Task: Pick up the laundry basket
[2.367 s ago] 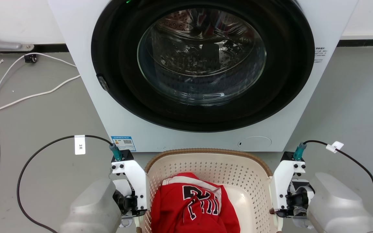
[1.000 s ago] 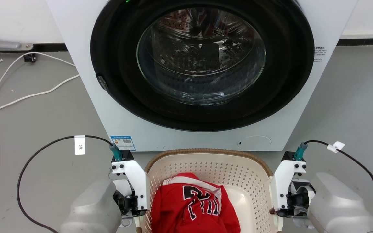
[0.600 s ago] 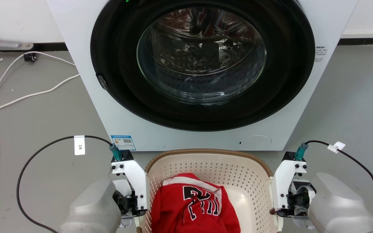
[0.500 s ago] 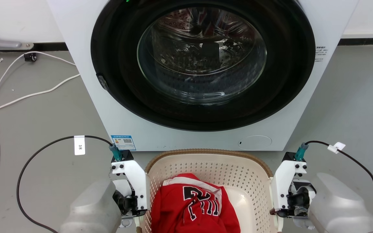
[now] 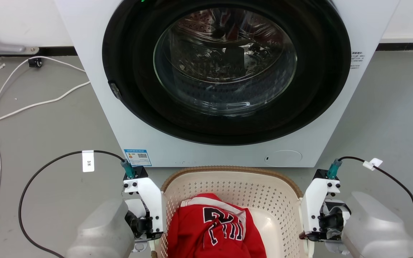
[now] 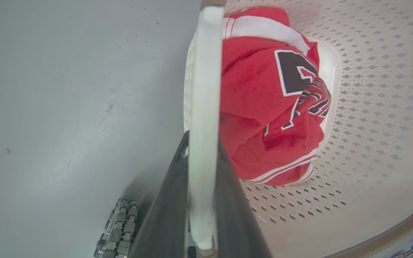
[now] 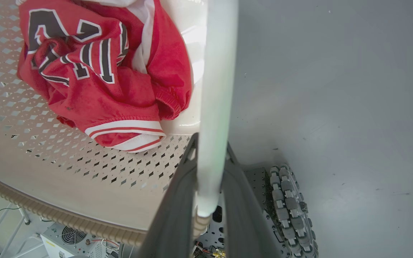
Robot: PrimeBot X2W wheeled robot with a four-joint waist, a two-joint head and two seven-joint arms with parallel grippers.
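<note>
- The left gripper (image 6: 202, 143) is clamped on the basket's left white handle (image 6: 206, 71). One dark finger (image 6: 167, 208) lies on the outer face of the bar and the other on the inner face, with no gap showing.
- The right gripper (image 7: 212, 141) grips the right white handle (image 7: 219, 71) the same way, its fingers pressed against both faces of the bar.
- Each handle runs straight up its wrist view, in line with the fingers.
- The laundry basket (image 5: 228, 182) hangs between the two grippers at the bottom centre of the head view, its opening facing up.
- Its brown rim (image 5: 228, 167) curves round the far end, which points at the washing machine (image 5: 127, 125) and sits just in front of it.
- The handled sides face the robot's left and right. The near end is cut off by the edge of the view, so I cannot tell which way the long axis runs.
- I cannot tell whether the base touches the floor (image 5: 41, 132).
- A crumpled red jersey (image 5: 213, 229) with black-and-white lettering lies inside on the basket's bottom.
- The machine's round glass door (image 5: 224, 61) is shut.
- A white cable (image 5: 31, 105) trails over the floor to the left.
</note>
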